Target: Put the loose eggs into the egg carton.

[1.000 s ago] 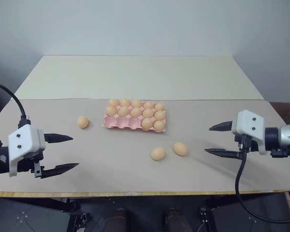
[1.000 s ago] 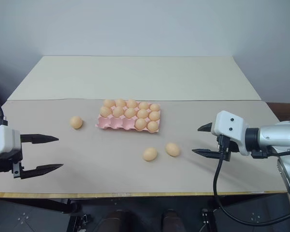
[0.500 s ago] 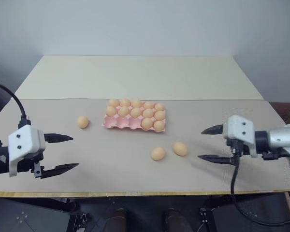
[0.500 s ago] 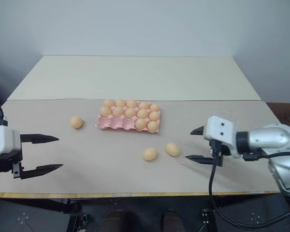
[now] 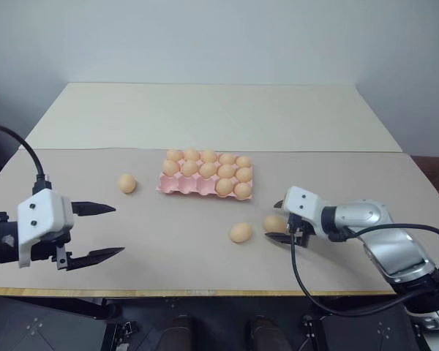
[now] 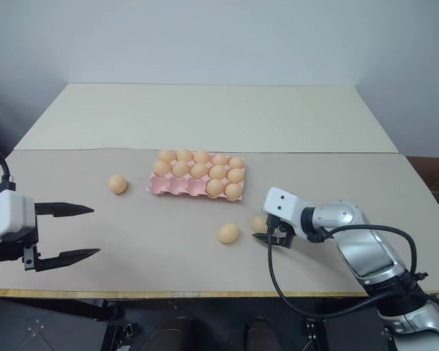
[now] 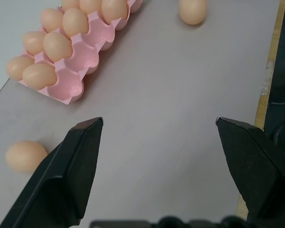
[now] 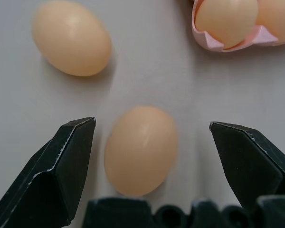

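This looks like a lab or test room. There is a plain bare wall and a wide, flat surface covered in tan board.

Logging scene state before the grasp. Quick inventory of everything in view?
loose eggs: three, light orange-tan, on the table; one left of the carton, one in front of it, one between the right gripper's open fingers.
egg carton: one, pink, lidless, mid-table; twelve eggs in it, front-row cups on the left side empty.
table: one, beige, with a seam across it.
left gripper: open, holds nothing, over the table's left front.
right gripper: open, straddling the rightmost loose egg.
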`<state>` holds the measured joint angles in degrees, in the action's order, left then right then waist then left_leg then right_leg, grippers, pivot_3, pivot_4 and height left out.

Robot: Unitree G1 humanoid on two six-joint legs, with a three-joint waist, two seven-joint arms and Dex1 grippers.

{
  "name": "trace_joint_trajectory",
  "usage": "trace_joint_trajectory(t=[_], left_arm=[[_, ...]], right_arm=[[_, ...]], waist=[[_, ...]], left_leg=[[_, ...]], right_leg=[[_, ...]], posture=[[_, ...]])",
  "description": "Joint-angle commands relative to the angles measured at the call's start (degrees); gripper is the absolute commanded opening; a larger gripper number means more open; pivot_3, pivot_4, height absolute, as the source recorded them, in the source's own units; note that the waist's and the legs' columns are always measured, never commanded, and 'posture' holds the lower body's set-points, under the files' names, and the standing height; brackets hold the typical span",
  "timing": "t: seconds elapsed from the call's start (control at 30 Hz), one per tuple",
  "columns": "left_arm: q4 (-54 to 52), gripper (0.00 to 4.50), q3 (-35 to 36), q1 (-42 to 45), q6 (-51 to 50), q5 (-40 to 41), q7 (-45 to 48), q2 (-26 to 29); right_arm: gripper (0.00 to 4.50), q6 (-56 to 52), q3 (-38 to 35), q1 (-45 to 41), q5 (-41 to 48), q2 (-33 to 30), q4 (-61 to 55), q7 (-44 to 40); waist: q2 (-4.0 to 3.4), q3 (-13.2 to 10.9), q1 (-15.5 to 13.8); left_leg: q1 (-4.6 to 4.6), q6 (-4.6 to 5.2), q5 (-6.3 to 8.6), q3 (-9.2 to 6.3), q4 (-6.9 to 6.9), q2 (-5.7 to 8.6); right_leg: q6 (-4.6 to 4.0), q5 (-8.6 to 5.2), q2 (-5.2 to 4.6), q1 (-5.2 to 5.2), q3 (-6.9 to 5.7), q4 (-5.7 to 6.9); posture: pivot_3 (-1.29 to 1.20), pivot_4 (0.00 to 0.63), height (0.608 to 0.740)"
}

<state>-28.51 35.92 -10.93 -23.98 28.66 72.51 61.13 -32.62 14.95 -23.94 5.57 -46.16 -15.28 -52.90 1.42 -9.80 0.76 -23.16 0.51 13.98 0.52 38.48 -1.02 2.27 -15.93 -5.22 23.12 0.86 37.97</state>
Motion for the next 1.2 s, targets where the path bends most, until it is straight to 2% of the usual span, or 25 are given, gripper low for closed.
trace_joint_trajectory(t=[0.03,0.1,0.2,0.37,0.43,0.67,0.9,1.2], left_arm=[[-1.25,4.13,1.24,-0.17,0.06,0.60,-0.24,0.12],[-1.30,4.13,1.28,-0.27,0.00,0.62,-0.26,0.13],[-1.01,4.13,1.18,-0.32,0.26,0.39,-0.29,0.07],[-0.90,4.13,1.01,-0.40,0.53,0.24,-0.42,-0.07],[-0.89,4.13,0.93,-0.39,0.61,0.20,-0.51,-0.15],[-0.62,4.13,0.48,-0.50,1.20,-0.23,-0.77,-0.52],[-0.19,4.13,-0.12,-0.13,1.69,-0.46,-0.93,-0.51],[-1.57,4.13,2.26,-2.85,0.66,-0.37,-1.31,-1.22]], right_arm=[[4.47,-0.67,0.13,-0.96,-1.37,0.28,0.11,0.62],[4.47,-0.89,-0.05,-0.96,-1.38,0.39,0.28,0.38],[3.93,-0.90,-0.13,-0.87,-1.21,0.09,-0.03,-0.43],[2.23,-1.04,-0.38,-0.70,-1.03,-0.04,-1.15,-1.31],[1.83,-0.47,-0.56,-0.63,-1.14,-0.09,-1.53,-1.44],[1.77,-1.92,-1.33,-7.75,-1.18,3.74,-2.35,0.85],[1.77,-3.44,1.14,-18.63,-1.92,15.22,2.29,5.21],[1.77,2.57,5.69,-25.23,-5.16,27.17,13.34,9.26]], waist=[[0.00,0.00,0.02],[0.00,0.00,0.02],[0.00,0.00,0.02],[0.00,0.00,0.02],[0.00,0.00,0.02],[0.00,0.00,0.40],[0.01,0.01,0.45],[0.03,0.02,0.42]], left_leg=[[0.00,0.00,0.00,0.00,0.00,0.00],[0.00,0.00,0.00,0.00,0.00,0.00],[0.00,0.00,0.00,0.00,0.00,0.00],[0.00,0.00,0.00,0.00,0.00,0.00],[0.00,0.00,0.00,0.00,0.00,0.00],[0.02,0.00,0.00,0.00,0.02,-0.02],[-0.01,0.00,0.00,-0.04,0.00,-0.04],[-0.03,-0.01,-0.01,-0.04,0.00,-0.01]], right_leg=[[0.00,0.00,0.00,0.00,0.00,0.00],[0.00,0.00,0.00,0.01,0.00,0.00],[0.00,0.00,0.00,0.00,0.00,0.00],[0.00,0.00,0.00,0.00,0.00,0.00],[0.00,0.00,0.00,0.00,0.00,0.00],[0.00,0.00,0.02,0.01,0.01,0.04],[-0.01,0.00,0.06,0.05,0.00,0.05],[-0.01,0.01,0.02,0.09,-0.02,0.08]], posture=[[0.00,0.150,0.740],[0.00,0.150,0.740],[0.00,0.150,0.740],[0.00,0.150,0.740],[0.00,0.150,0.740],[0.00,0.150,0.740],[0.00,0.150,0.740],[0.00,0.150,0.740]])
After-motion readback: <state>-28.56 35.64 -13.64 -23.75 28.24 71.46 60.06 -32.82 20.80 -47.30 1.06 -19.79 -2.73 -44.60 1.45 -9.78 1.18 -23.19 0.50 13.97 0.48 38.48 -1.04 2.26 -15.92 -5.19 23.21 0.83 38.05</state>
